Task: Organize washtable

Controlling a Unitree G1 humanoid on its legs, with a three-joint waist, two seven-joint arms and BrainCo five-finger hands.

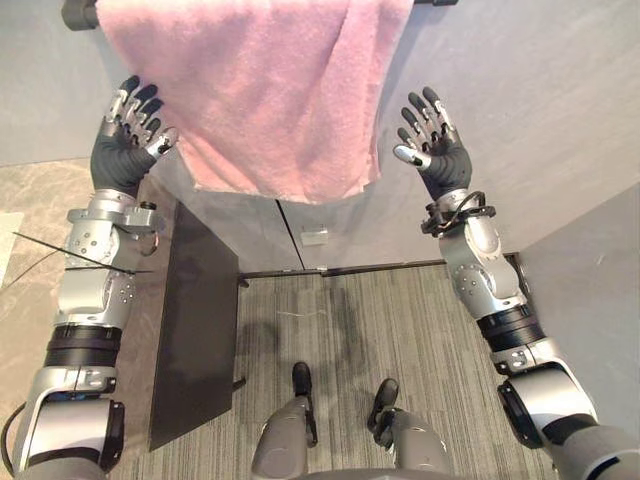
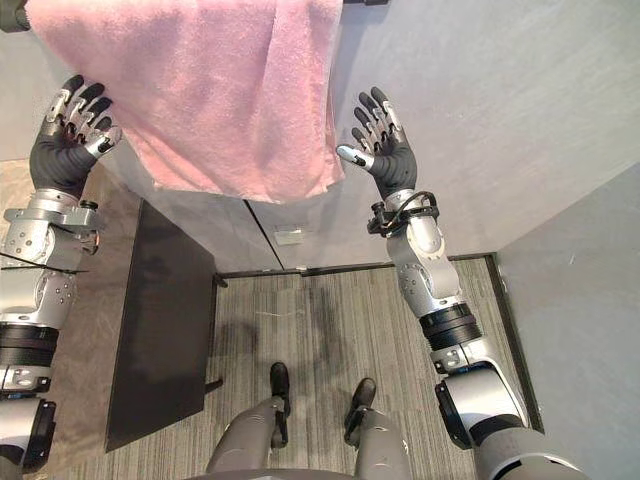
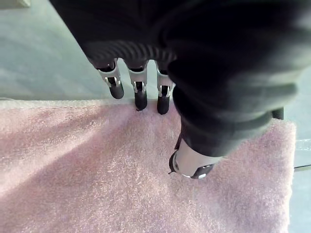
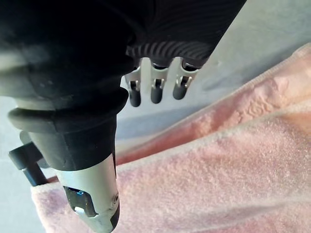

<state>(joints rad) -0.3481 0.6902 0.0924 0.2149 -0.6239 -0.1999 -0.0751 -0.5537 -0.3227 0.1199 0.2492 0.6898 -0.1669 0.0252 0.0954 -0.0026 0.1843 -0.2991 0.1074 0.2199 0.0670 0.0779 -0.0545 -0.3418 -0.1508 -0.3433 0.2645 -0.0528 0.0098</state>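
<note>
The pink towel hangs draped over a dark rail on the grey wall. The left hand is raised at its left edge, fingers straight and spread, perhaps brushing the cloth. The right hand, equally open, holds nothing just beside the right edge.

Head eyes look down; close wrist cameras share the pink towel

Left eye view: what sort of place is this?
Probably a mock-up washroom corner: a pink towel hangs over a dark rail on a plain grey wall, with striped carpet below rather than tiles.
</note>
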